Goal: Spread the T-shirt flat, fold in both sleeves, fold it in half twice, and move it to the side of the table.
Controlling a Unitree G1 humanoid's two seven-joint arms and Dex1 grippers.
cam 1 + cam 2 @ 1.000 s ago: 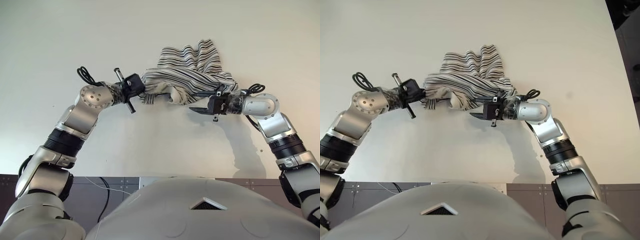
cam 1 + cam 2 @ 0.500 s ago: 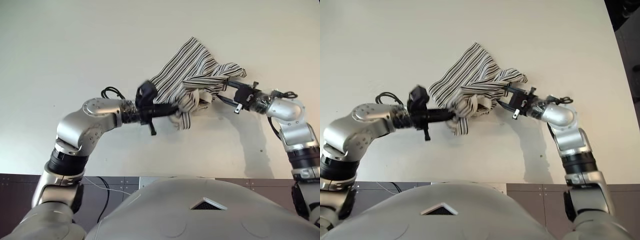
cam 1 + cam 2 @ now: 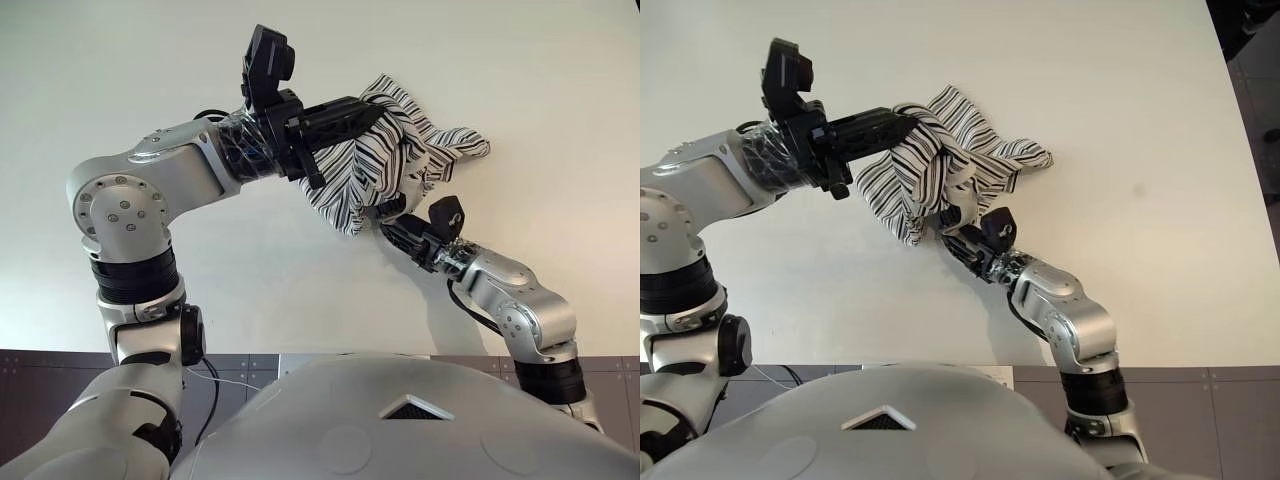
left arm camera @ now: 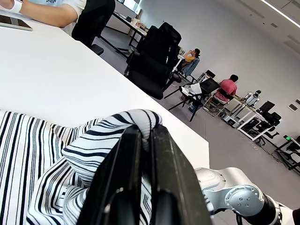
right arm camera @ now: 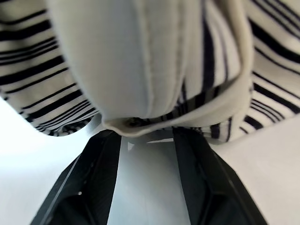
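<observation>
The black-and-white striped T-shirt (image 3: pixel 405 150) is bunched up, partly lifted off the white table (image 3: pixel 120 60). My left gripper (image 3: pixel 372 112) is raised over the middle of the table and shut on a fold of the fabric (image 4: pixel 136 123), so the cloth hangs down from it. My right gripper (image 3: pixel 952 232) sits low at the near edge of the bunch, under the hanging cloth. Its fingers (image 5: pixel 96 161) stand apart, open, with a cream hem of the shirt (image 5: pixel 140 70) draped just above their tips and bare table between them.
The table's near edge (image 3: pixel 80 352) runs just in front of me. Its right edge (image 3: pixel 1230 110) lies far beyond the shirt. Bare tabletop surrounds the bunch on all sides.
My left arm has swung up and over, lifting the shirt higher. My right gripper has left the shirt's right side and come in low under its near edge.
</observation>
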